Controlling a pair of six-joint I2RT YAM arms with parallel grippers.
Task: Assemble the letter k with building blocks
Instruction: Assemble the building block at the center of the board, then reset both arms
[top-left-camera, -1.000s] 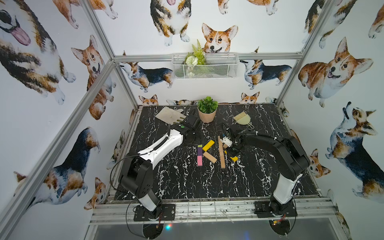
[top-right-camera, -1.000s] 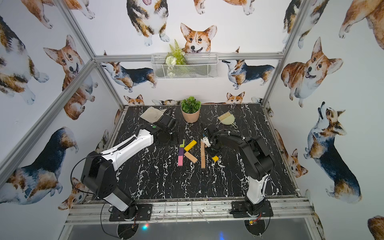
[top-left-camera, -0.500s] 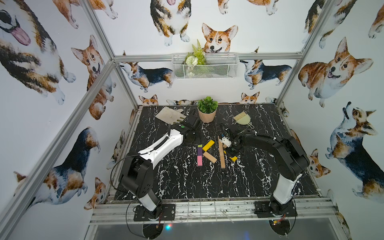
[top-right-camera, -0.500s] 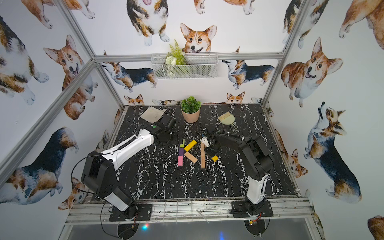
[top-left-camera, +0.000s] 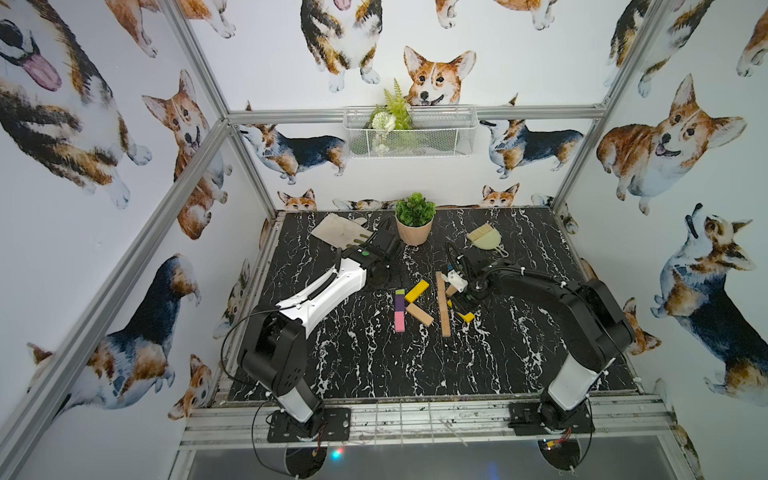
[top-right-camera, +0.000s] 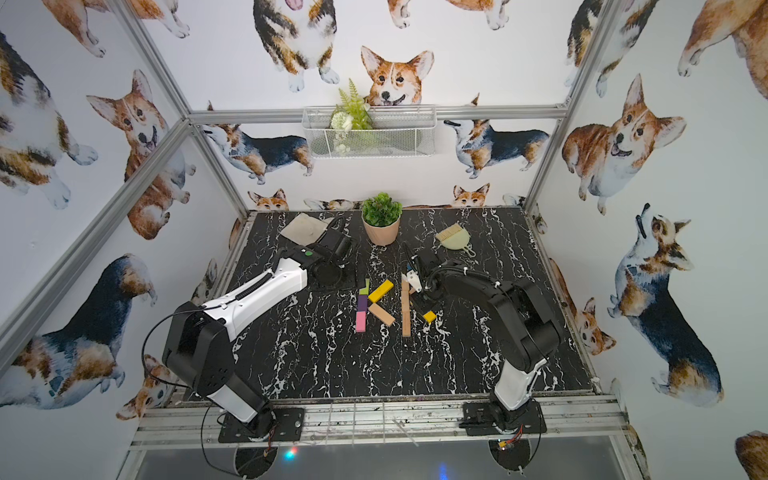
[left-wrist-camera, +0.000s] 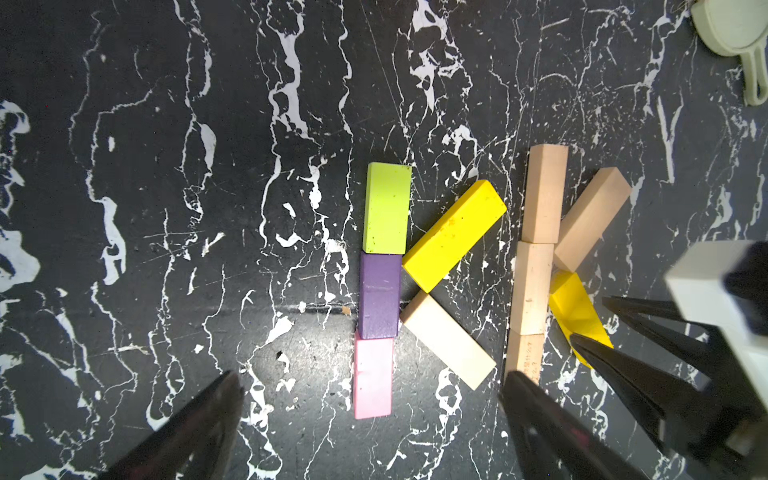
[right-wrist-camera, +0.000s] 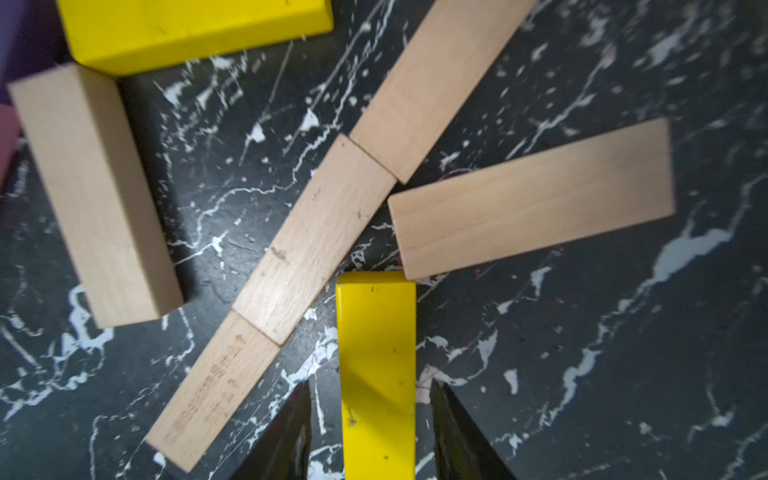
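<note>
Building blocks (left-wrist-camera: 451, 235) are laid flat on the bench (top-left-camera: 374, 365) as two k shapes side by side, one coloured, one mostly tan. A yellow block (right-wrist-camera: 376, 332) lies between the slightly parted fingers (right-wrist-camera: 286, 440) of the right tool (right-wrist-camera: 371, 384), seemingly untouched by either. The left tool (left-wrist-camera: 372, 376) is spread wide near the coloured shape.

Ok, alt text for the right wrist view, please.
The right gripper straddles the near end of a yellow block, jaws just clear of its sides. Its far end points at a line of three tan blocks laid end to end, with a fourth tan block angled off.
</note>
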